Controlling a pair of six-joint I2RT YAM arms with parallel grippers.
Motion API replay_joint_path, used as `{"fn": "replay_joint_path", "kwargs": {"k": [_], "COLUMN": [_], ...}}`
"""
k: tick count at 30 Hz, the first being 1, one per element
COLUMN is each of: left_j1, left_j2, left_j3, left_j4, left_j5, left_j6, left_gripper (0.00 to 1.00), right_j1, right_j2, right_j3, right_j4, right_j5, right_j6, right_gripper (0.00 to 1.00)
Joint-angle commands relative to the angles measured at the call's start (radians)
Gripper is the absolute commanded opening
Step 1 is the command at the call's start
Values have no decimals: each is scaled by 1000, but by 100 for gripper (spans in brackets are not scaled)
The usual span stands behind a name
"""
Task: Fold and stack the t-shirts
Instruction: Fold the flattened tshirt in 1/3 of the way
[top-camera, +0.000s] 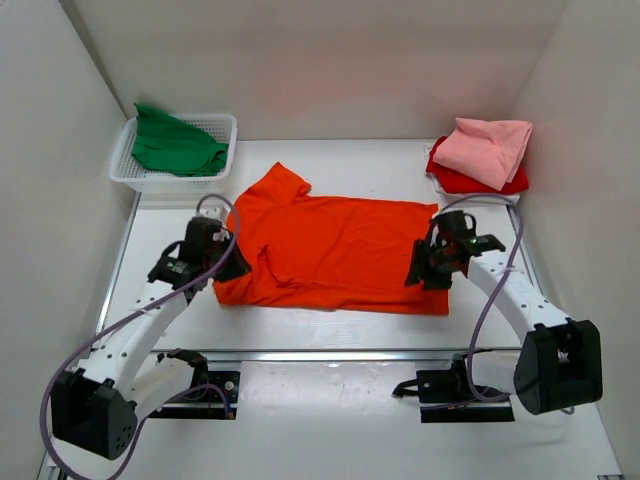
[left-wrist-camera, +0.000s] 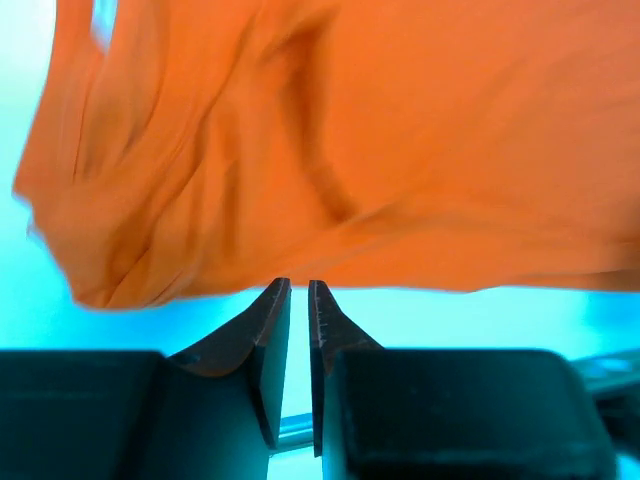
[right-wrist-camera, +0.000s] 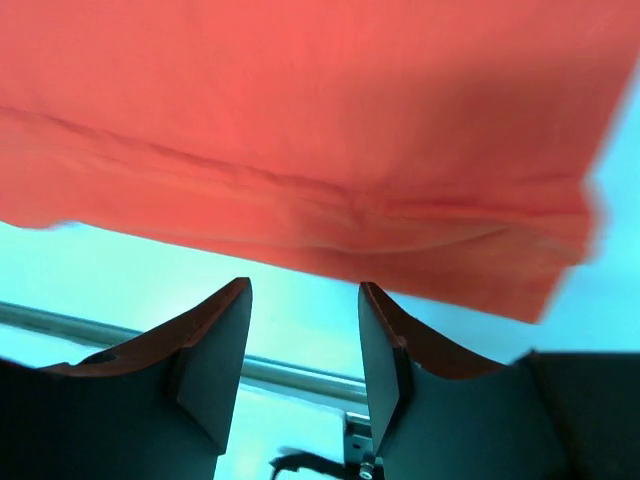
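A white plastic basket (top-camera: 150, 182) with little holes in its sides sits at the far left corner of the white table (top-camera: 330, 420), close to the left wall (top-camera: 50, 200). Plain white walls stand on three sides: the left one, the back wall (top-camera: 300, 60) and the right wall (top-camera: 590, 150). A thin shiny metal rail (top-camera: 330, 354) runs from left to right across the table, near the front edge. The table top is smooth and flat.
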Motion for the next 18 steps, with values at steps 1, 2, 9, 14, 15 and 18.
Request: {"fn": "replay_joint_path", "kwargs": {"k": [1, 2, 9, 14, 15, 18], "left_j1": [19, 23, 2, 52, 54, 82], "left_j2": [-16, 7, 383, 703, 743, 912], "left_j3": [189, 220, 530, 700, 728, 880], "left_j4": [-7, 4, 197, 350, 361, 419], "left_j5": [54, 67, -7, -30, -28, -1], "left_j6": [1, 4, 87, 137, 147, 151], "left_gripper": [26, 25, 34, 44, 47, 52], "right_j1": [-60, -73, -122, -159, -172, -181], "right_j2": [-25, -5, 267, 411, 419, 509], "right_j3": [188, 219, 469, 490, 489, 512], "right_j4": [-40, -31, 111, 298, 344, 386], "right_j5": [0, -1, 54, 80, 82, 75], "right_j6": [-43, -60, -116, -45, -30, -7], "right_gripper": [45, 45, 51, 59, 59, 61]}}
